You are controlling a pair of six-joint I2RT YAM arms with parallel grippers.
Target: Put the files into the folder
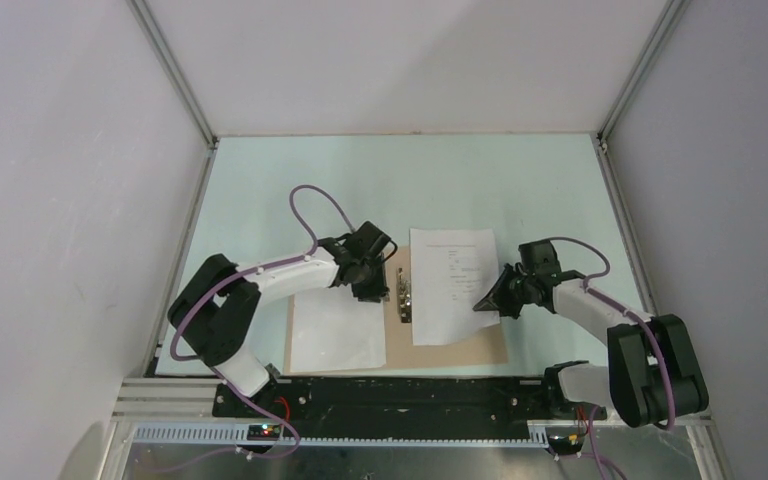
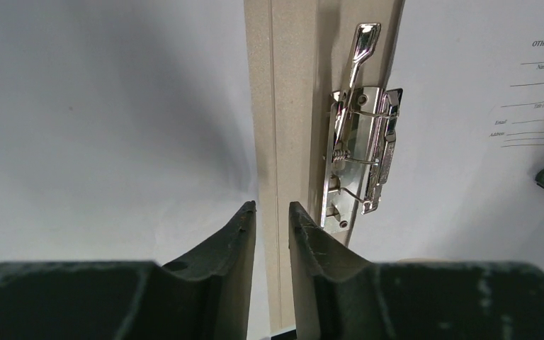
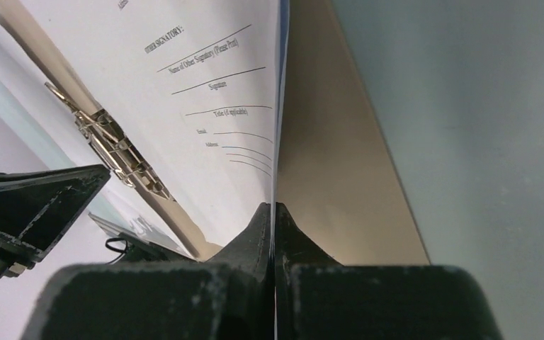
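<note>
Between right gripper (image 3: 275, 207) jaws, clenched: edge of printed white paper sheet (image 1: 452, 285) over flat tan cardboard folder (image 1: 397, 345). Left gripper (image 2: 272, 207) jaws slightly parted, empty, beside silver metal clip (image 2: 361, 142). Blank white paper sheet (image 1: 338, 330) lies on folder; looks like 2 sheets placed, securing left.

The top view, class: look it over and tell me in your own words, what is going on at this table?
Two robot arms are filing papers into an open folder lying flat on the table. A blank sheet lies on its left half. The right pincer is shut on the near right edge of the printed sheet, which covers the right half and overhangs the far edge. The left pincer hangs over the spine beside the metal clip, jaws slightly apart, holding nothing.
</note>
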